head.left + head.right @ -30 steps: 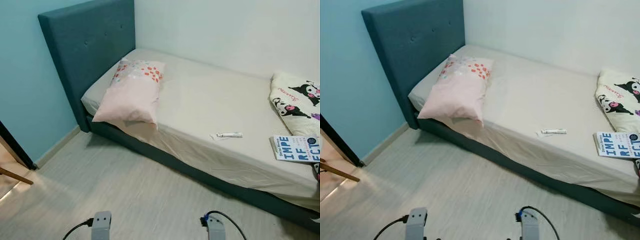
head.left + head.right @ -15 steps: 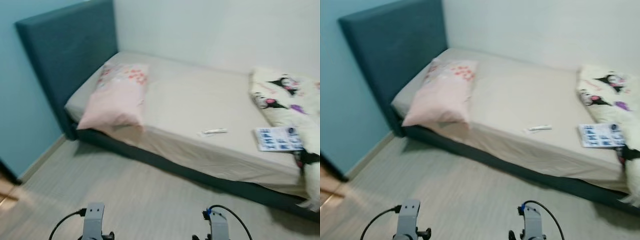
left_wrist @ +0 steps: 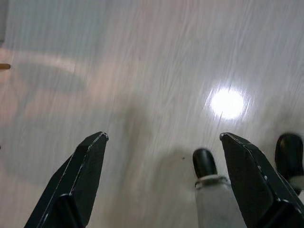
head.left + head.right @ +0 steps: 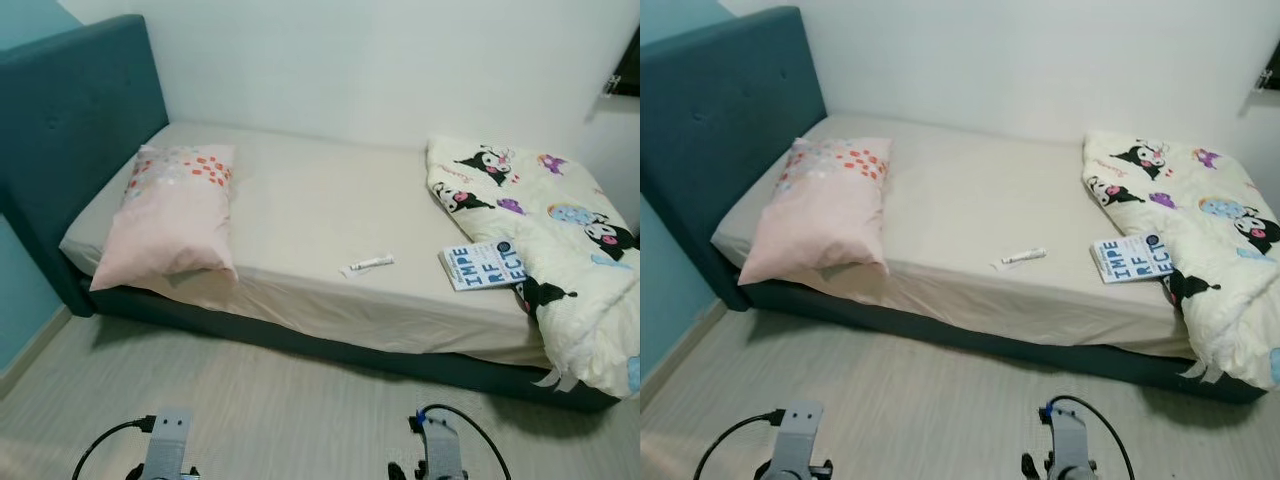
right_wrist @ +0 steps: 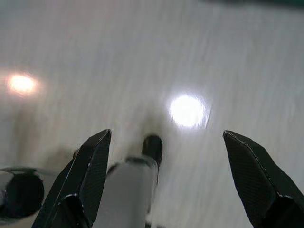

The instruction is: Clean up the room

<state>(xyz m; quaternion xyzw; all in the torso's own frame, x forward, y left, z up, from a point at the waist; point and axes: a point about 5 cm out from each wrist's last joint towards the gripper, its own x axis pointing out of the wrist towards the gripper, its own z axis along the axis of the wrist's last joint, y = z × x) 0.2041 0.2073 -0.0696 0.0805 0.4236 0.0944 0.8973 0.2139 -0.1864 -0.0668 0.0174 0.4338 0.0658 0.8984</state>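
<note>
Nothing tidied yet: a tube (image 4: 368, 264), a book (image 4: 481, 267) and a rumpled blanket (image 4: 545, 230) lie on the bed (image 4: 300, 200). My left gripper (image 3: 161, 159) and right gripper (image 5: 164, 156) hang spread wide, empty.

Head views sharp and evenly bright, soft light from above; a thin shadow runs under the bed (image 4: 330, 345) onto the floor (image 4: 280, 410). Wrist views are softer, streaked with blur, round glare spots on the glossy floor.
</note>
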